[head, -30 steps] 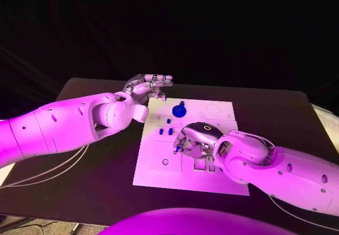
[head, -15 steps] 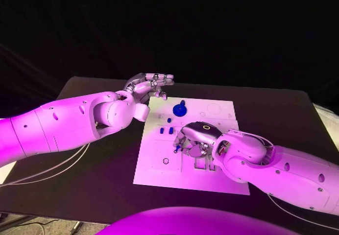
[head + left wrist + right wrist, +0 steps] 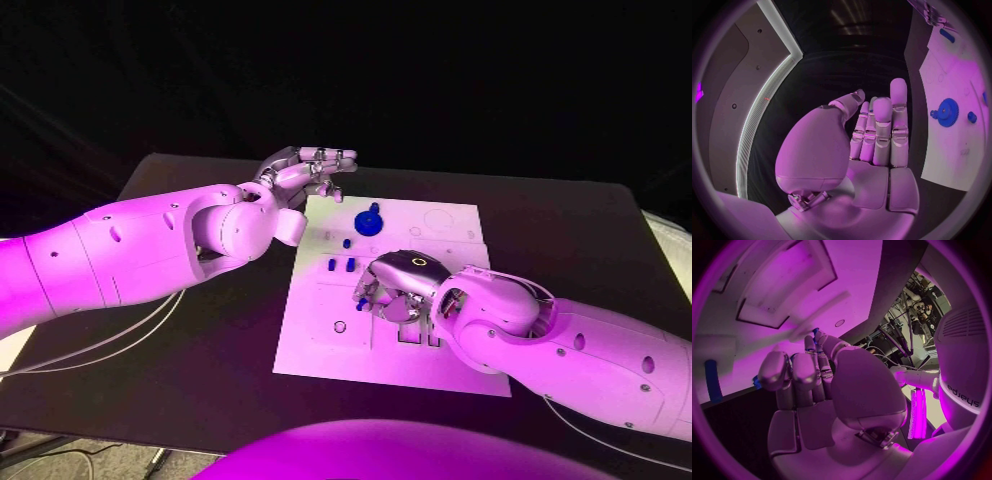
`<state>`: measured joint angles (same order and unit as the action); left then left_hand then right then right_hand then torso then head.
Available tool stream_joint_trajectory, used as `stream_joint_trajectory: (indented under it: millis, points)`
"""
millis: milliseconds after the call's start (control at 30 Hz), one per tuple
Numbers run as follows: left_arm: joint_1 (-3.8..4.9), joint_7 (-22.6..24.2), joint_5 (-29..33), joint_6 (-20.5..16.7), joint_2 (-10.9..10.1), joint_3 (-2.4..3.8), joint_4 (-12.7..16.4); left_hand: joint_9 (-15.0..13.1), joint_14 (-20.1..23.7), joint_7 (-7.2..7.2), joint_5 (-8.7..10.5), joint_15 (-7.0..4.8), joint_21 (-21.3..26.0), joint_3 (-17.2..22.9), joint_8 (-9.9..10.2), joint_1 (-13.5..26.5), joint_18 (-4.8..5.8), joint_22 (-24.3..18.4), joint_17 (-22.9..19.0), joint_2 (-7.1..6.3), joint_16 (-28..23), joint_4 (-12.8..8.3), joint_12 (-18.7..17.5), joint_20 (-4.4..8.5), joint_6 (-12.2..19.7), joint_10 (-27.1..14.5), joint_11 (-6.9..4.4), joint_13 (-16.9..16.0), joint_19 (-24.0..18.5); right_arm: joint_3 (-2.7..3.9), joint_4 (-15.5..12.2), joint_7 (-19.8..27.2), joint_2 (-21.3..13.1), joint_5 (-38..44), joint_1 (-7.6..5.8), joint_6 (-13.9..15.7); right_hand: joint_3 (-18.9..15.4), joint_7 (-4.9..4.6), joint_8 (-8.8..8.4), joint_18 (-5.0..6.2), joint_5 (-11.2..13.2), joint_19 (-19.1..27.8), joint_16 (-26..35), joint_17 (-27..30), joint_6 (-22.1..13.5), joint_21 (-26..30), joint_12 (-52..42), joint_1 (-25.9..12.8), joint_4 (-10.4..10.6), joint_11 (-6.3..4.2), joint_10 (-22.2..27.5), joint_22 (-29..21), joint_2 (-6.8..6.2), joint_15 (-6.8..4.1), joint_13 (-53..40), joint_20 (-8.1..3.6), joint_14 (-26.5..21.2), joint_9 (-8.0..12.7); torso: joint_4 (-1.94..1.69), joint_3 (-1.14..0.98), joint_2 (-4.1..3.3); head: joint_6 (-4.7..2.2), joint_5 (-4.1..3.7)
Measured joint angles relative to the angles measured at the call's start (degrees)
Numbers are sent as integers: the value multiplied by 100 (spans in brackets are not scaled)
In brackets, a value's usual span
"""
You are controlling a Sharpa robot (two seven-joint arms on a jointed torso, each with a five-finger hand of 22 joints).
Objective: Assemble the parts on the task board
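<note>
White rectangular task board point(image 3: 325, 340); right hand point(image 3: 392, 290) nearer, hovering over mid-board, fingers curled around a small blue part point(image 3: 361, 297), grasp unclear; left hand point(image 3: 306, 172) empty, fingers extended, beyond the board's far-left corner.

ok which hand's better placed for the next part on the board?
Right, likely. The right hand is over the task board, fingers at a small blue part. The left hand hangs beyond the board's far edge, holding nothing.

Black table point(image 3: 577, 230), white task board point(image 3: 325, 350) lying flat on it near the middle
</note>
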<state>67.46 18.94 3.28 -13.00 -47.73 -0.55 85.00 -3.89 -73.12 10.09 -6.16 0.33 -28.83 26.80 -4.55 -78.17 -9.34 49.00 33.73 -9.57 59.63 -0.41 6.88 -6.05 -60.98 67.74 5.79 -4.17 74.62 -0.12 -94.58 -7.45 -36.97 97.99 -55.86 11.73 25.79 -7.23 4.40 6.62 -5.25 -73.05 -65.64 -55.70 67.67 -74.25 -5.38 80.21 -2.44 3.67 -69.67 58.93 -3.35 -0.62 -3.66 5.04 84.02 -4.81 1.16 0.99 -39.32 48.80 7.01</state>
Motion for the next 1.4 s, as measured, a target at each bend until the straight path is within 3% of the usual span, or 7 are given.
stream_joint_trajectory:
  millis: [200, 367, 500, 767, 1033, 1233, 1400]
  points:
    - [0, -5, 0, 10, 0, 0, -2, 0, 0, 0, 0, 0, 0, 0, 0, 0, 0, 0, 0, 0, 0, 0, 0, 0, 0, 0, 0, 0, 0, 6, 9, -6, 27, 21, -3, -57, 0, -1, -1, 0, -1, 0, -17, 0, -2, 0, 0, 0, 0, 0, 0, 0, 0, 0, -1, 0, 0, -2, 0, 1, -1, 16, 8]
    - [0, -8, 1, 16, 0, 0, -4, 0, -1, 0, 0, 1, 0, 0, 0, 0, -1, 0, 0, 0, 0, 0, 0, 0, 0, 0, 0, 0, 0, -19, 37, -12, 56, 25, 2, -126, -51, -117, -68, 0, -69, -9, -24, 20, -203, 0, 157, -231, 53, 103, 211, -21, -167, 2, 7, 14, -2, 25, -1, 1, -1, 23, 12]
    - [-1, -10, 1, 21, 1, -1, -12, 0, -1, 0, 0, 1, 0, 0, 0, 0, 0, 0, 1, 0, 0, 0, 0, 0, 0, 0, 0, 0, 0, -18, 48, -13, 55, -3, 3, -129, -158, -199, -71, 1, -74, 24, -61, 22, -486, 0, 149, -417, 86, 181, 482, -57, -263, 89, -14, 87, 1, 103, 0, 2, 2, 27, 15]
    - [-1, -16, 1, 27, 4, -1, -34, 0, 18, 21, 0, 21, 0, 0, 0, -24, 0, -2, -5, 24, 0, 0, 0, 0, 21, 0, 0, 0, 0, -32, 56, -6, 46, -72, 11, -24, -317, -304, -71, 1, -74, 137, -11, 197, -726, 105, 179, -430, 55, 297, 974, -265, -276, 149, 14, 200, 0, 107, 0, 1, 3, 22, 11]
    - [-1, -26, 1, 35, 8, -3, -41, 0, 18, 21, 0, 21, 0, -17, 0, -23, 0, -4, -13, 23, 0, 17, 0, 0, 22, -18, -18, 0, 0, -41, 26, -11, -44, -109, 22, 213, -406, -309, -71, 0, -131, 238, 72, 343, -842, 215, 160, -396, 8, 316, 1136, -488, -310, 167, 7, 235, -19, 106, 4, -3, 3, 13, 5]
    - [-5, -37, 1, 46, 7, -13, -52, 0, 18, 21, 0, 22, 0, -17, 0, -23, 0, -4, -13, 23, 0, 17, 0, 0, 22, -18, -18, 0, 0, 4, -318, 1, -405, -165, 13, 431, -516, -278, -71, 0, -153, 238, 95, 374, -873, 246, 100, -408, -18, 305, 1167, -516, -367, 167, 0, 235, -19, 106, 2, -3, 7, -11, -7]
    - [-9, -45, 1, 52, -7, -18, -57, 0, 18, 2, 0, 22, 22, -17, 0, -23, 0, -4, -13, 23, 0, 17, 0, 0, 41, -29, -7, 0, 0, 50, -646, -28, -898, -227, -218, 461, -911, -161, -71, 5, -260, 409, 216, 544, -1116, 427, 100, -519, 15, 305, 1500, -779, -475, 197, 1, 223, -50, 106, 7, -3, 10, -38, -30]
